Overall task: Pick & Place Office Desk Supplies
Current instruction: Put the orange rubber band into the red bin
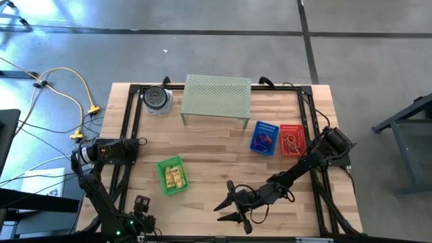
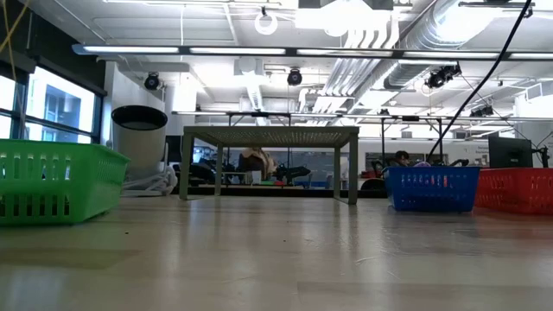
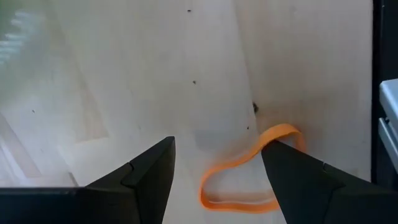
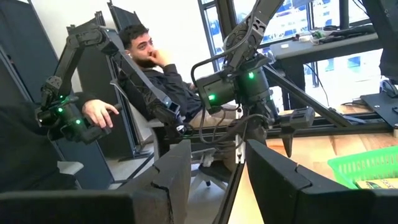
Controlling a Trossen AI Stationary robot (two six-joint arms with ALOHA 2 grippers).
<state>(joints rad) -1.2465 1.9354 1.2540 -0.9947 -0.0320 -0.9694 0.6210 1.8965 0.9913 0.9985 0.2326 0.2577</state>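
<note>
An orange loop (image 3: 239, 183) lies on the wooden table between the fingers of my left gripper (image 3: 219, 144). That gripper is open and points down near the table's near left corner (image 1: 142, 202). My right gripper (image 1: 226, 208) hangs level and open above the near middle of the table with nothing between its fingers (image 4: 217, 149). A green basket (image 1: 172, 175) holds yellow packets. A blue basket (image 1: 265, 137) and a red basket (image 1: 291, 140) hold thin loops. My left gripper comes from above, pointing down, with the orange loop between its open fingers. The loop's far bend (image 3: 281, 130) curves up against the tip of one finger (image 3: 277, 152); the other finger stands apart from it. The rest of the loop lies on the table.
A pale-green perforated shelf (image 1: 216, 98) stands at the far middle, with a round container (image 1: 156, 100) to its left. A black frame rail (image 3: 376, 93) runs close beside the left gripper. A person (image 4: 155, 74) sits beyond the table's left side.
</note>
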